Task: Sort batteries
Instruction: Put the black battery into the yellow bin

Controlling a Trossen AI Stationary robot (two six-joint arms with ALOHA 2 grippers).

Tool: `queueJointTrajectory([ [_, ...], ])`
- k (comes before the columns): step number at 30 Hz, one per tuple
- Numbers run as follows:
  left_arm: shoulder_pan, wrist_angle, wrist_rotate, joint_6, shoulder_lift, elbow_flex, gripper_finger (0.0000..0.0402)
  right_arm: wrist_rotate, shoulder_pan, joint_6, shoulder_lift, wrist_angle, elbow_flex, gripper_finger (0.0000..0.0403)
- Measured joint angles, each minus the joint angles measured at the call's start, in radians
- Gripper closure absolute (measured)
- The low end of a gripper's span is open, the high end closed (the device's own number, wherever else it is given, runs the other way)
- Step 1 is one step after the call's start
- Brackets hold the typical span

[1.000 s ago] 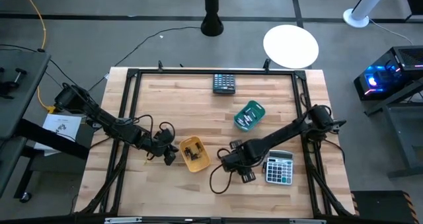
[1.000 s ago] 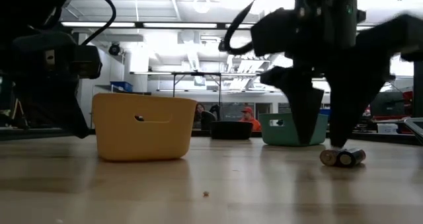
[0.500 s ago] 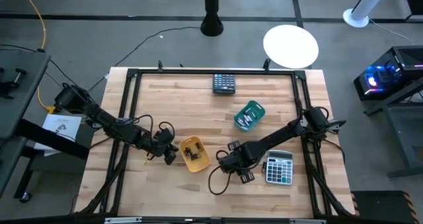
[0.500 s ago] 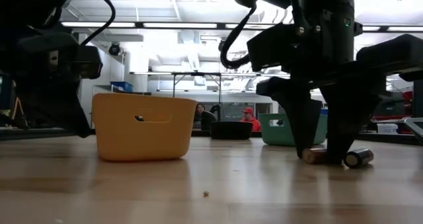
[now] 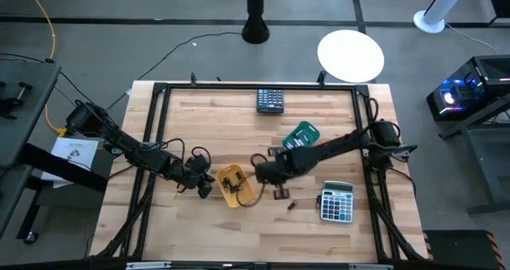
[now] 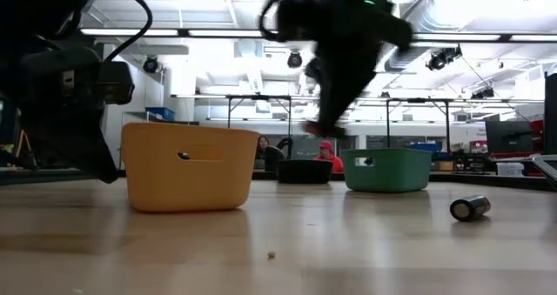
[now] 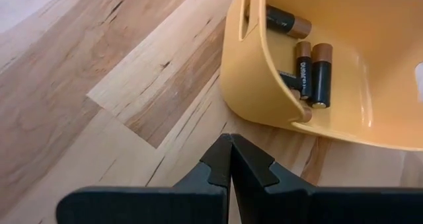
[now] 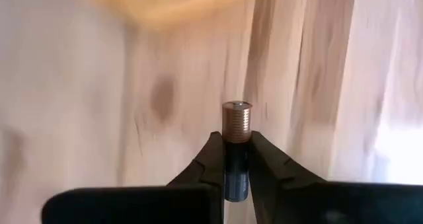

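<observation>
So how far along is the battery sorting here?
Done: several batteries lie in the yellow tray. In hand: the right gripper grips one battery near that tray. Left: one battery on the table; the left gripper waits shut.

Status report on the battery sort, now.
Right pincer shut on a battery, lifted near the yellow tray. Left pincer shut, empty, beside that tray. One loose battery on the table. Nothing blocking.

Pale planked wood table [image 5: 239, 111] with a smooth sheen, matt yellow plastic tray [image 7: 277, 112], copper-ended metallic batteries [image 7: 322, 75].
</observation>
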Motion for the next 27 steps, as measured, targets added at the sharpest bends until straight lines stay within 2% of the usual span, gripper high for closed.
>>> queueJointTrajectory([
  [4,0.000,-0.018,0.000,-0.001,0.000,0.000,0.0401,-0.157,-0.059,0.001,0.006,0.173,0.039,0.0380],
  [7,0.000,-0.023,0.000,-0.010,0.000,0.000,0.0402,-0.266,-0.086,0.027,0.003,0.367,0.031,0.0356],
  [11,0.000,-0.026,0.000,-0.019,0.000,0.000,0.0401,-0.249,-0.087,0.002,0.016,0.434,0.026,0.0314],
  [17,0.000,-0.028,0.000,-0.019,0.000,0.000,0.0401,-0.244,-0.080,0.015,0.022,0.442,0.026,0.0265],
  [21,0.000,-0.029,0.001,-0.019,0.000,0.000,0.0401,-0.218,-0.080,0.027,0.021,0.259,0.079,0.0249],
  [24,0.000,-0.030,0.002,-0.019,0.000,0.000,0.0401,-0.250,-0.070,0.035,0.018,0.038,0.097,0.0247],
  [27,0.000,-0.035,-0.002,-0.017,0.000,0.000,0.0402,-0.271,-0.013,-0.026,0.018,-0.141,0.067,0.0246],
])
